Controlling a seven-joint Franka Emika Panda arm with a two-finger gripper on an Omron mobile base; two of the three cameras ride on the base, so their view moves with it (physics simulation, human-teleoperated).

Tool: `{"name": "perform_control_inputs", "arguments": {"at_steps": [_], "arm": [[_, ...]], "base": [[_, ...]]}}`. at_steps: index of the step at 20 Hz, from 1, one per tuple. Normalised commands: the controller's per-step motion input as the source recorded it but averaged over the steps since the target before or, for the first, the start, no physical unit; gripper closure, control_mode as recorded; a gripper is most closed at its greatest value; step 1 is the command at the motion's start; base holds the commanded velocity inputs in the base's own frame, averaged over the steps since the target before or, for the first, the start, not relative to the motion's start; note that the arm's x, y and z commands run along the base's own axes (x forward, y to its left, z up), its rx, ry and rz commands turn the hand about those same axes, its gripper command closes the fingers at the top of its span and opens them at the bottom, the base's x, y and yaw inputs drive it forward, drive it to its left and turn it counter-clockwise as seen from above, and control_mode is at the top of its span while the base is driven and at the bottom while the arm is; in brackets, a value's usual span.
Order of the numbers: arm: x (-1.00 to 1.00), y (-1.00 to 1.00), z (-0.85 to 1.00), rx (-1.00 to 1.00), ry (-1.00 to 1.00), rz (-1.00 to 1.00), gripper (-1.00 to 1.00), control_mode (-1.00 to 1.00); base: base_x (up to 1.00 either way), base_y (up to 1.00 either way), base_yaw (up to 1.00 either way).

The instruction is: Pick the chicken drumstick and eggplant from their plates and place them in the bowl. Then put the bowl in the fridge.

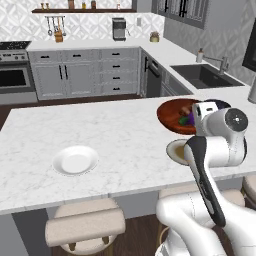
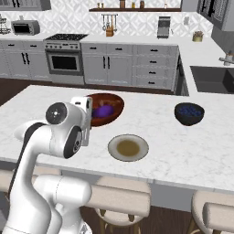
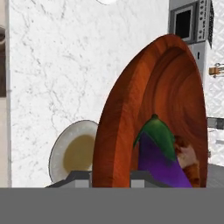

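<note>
Gripping the bowl (image 3: 148, 109) by its near rim, jaws narrowed onto it at the island counter (image 1: 100, 135). Eggplant (image 3: 157, 153) and chicken drumstick (image 3: 186, 157) are lying inside, touching. Tan plate (image 2: 128, 147) is sitting just beside; white plate (image 1: 75, 160) well apart. Risk: the one-sided rim hold is inviting tilt, spilling the contents.

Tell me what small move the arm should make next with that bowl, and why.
Probably lower the bowl a little before carrying it toward the fridge. The eggplant and drumstick already lie inside it, both plates are bare, and the gripper looks shut on the bowl's near rim.
</note>
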Motion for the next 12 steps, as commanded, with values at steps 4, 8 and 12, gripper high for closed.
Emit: {"name": "perform_control_inputs", "arguments": {"at_steps": [4, 8, 12], "arm": [[0.00, -0.01, 0.00, 0.08, 0.00, 0.00, 1.00, -1.00], [0.00, 0.00, 0.01, 0.04, 0.02, 0.00, 1.00, -1.00], [0.00, 0.00, 0.00, 0.00, 0.06, 0.00, 1.00, -1.00]], "base": [[0.00, 0.00, 0.00], [0.00, 0.00, 0.00], [0.00, 0.00, 0.00]]}}
